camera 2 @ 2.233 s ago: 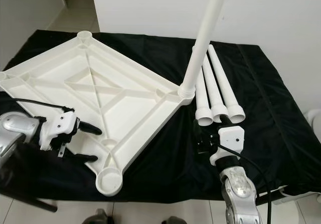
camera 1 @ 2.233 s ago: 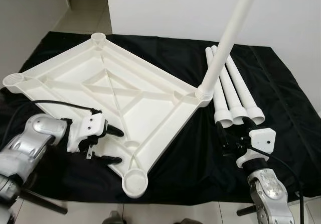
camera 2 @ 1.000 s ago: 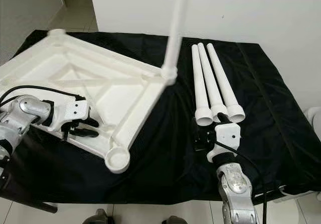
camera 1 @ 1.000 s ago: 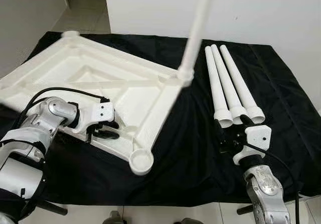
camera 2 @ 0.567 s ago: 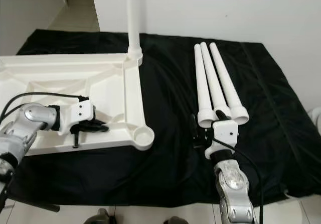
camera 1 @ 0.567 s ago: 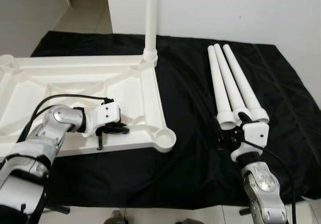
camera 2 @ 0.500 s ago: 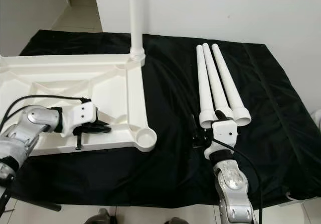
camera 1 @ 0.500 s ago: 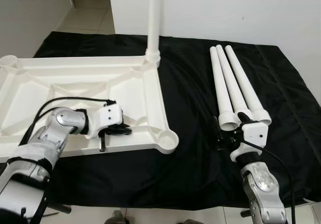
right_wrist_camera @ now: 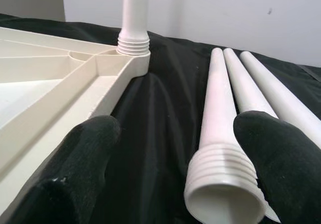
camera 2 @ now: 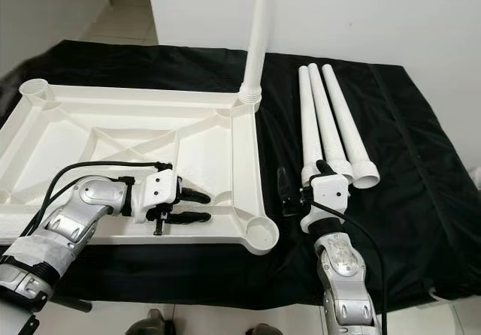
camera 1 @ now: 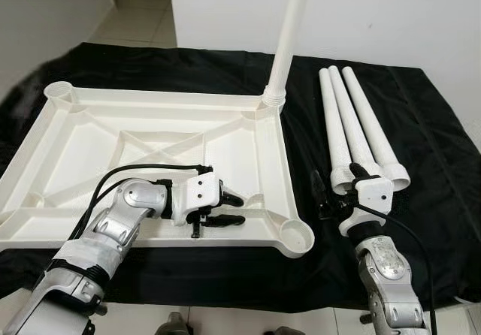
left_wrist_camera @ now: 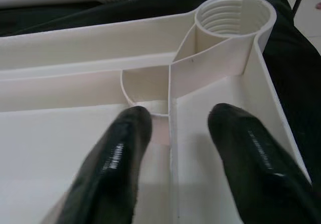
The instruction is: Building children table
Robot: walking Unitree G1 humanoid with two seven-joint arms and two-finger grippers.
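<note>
The left gripper [camera 1: 225, 209] sits low and left of centre in the left eye view, its two black fingers [left_wrist_camera: 120, 148] spread apart inside the upturned white tabletop [camera 1: 83, 136]. In the left wrist view the fingers straddle a thin upright rib [left_wrist_camera: 172, 148] of the underside, one to each side, with a gap between them and nothing clenched; whether the tips touch the plastic floor cannot be told. Just beyond the fingertips is an empty threaded corner socket [left_wrist_camera: 234, 15] (the same near right corner socket [camera 1: 295, 237] seen in the left eye view).

The right gripper [camera 2: 301, 187] is in the lower right of the right eye view, fingers wide open and holding nothing. The wrist view shows one finger [right_wrist_camera: 80, 158] hanging over the black cloth [right_wrist_camera: 160, 123] near the tabletop's edge, the other [right_wrist_camera: 281, 153] beside the threaded end of the nearest loose leg [right_wrist_camera: 220, 138].

Three loose white legs [camera 1: 353, 125] lie side by side on the cloth in the right half of the frame, threaded ends toward the robot. A fourth leg [camera 1: 289, 34] stands upright in the tabletop's far right corner, upper centre of the frame. The tabletop lies flat, underside up, across the left half.
</note>
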